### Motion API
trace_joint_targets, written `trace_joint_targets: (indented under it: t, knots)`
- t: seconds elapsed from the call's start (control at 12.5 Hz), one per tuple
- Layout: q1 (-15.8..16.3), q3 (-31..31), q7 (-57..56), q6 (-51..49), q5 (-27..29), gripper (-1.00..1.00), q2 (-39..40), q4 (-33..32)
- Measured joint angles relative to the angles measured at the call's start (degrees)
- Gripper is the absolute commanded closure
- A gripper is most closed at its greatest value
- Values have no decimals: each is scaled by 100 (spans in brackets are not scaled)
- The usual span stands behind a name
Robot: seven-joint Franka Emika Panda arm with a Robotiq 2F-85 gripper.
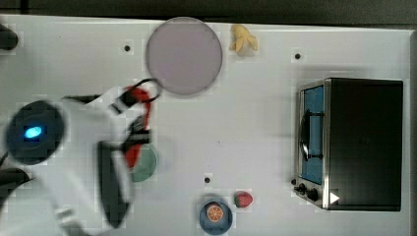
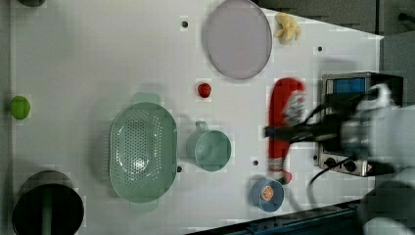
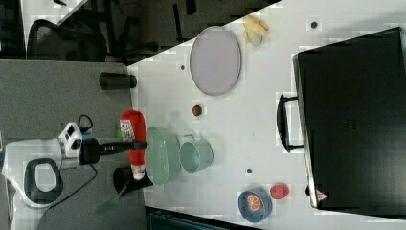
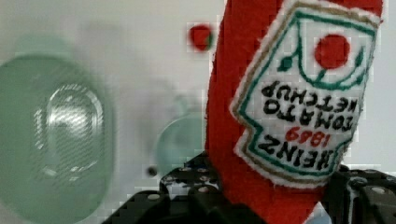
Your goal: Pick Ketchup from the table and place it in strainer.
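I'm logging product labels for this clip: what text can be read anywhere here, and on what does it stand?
"HEINZ" on the white label of the Ketchup, held in the gripper
"1869" in red, same label
"TOMATO KETCHUP" same label
The oven carries a small triangular sign at its corner, too small to read.

you can see the ketchup [image 4: 243, 93] is soft red plush cloth with a stitched white label. the strainer [image 2: 143, 152] looks like smooth, slightly glossy mint plastic, and so does the cup [image 2: 209, 149]. the desk [image 2: 98, 58] is matt white. the toaster oven [image 1: 361, 142] has matt black sides and a shiny metal front.
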Motion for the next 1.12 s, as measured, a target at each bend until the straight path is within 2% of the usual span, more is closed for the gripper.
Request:
trace_joint_targets:
  t: [0.24,0.56,0.72,0.96,1.04,1.12]
  knots:
    - [194,673,839,194,-15,-23,282,-90]
    - [310,1364,1608,1253,-22,-23,934,-56]
    - [395,1439,2090,1911,-38,-23,1400,-45]
    - [440,1434,2706,2448,-531,-23,2129,-78]
    - [445,1428,2910,2705,-588,-27,2364,-90]
    - [471,1375,3053,2898,-594,-46,2586,-90]
